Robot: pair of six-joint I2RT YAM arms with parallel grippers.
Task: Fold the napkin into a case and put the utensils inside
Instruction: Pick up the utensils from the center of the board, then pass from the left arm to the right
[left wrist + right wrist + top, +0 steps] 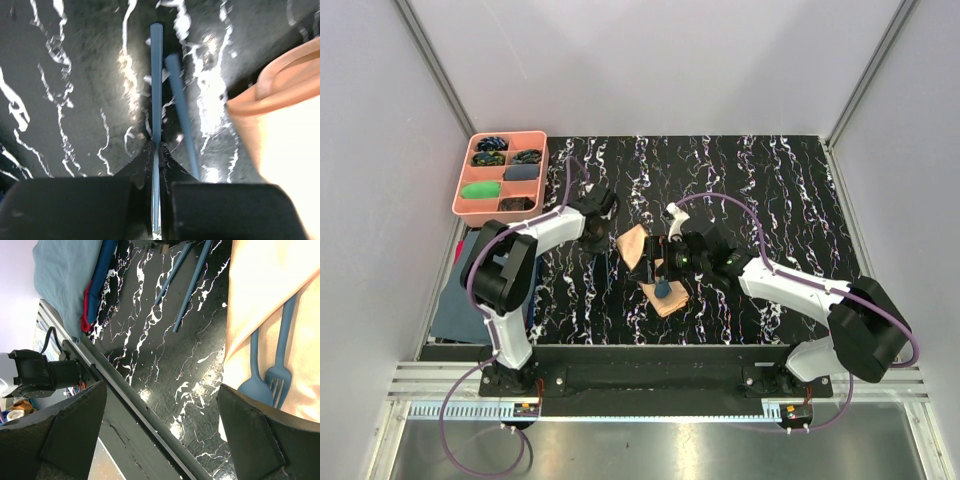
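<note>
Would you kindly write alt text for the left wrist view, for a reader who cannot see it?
The left pincer is shut on a slim blue utensil; a second blue utensil lies alongside on the black marbled table, peach napkin at right.

The utensils (pixel 156 75) at the tips of the black left gripper (pixel 156 150) are dark blue, on a black table (pixel 75 100) veined white. Right of that gripper, the napkin (pixel 290 85) is matte peach-orange.

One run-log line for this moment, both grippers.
left gripper: shut on blue utensil | right gripper: open above napkin | spoon, fork: on napkin
</note>
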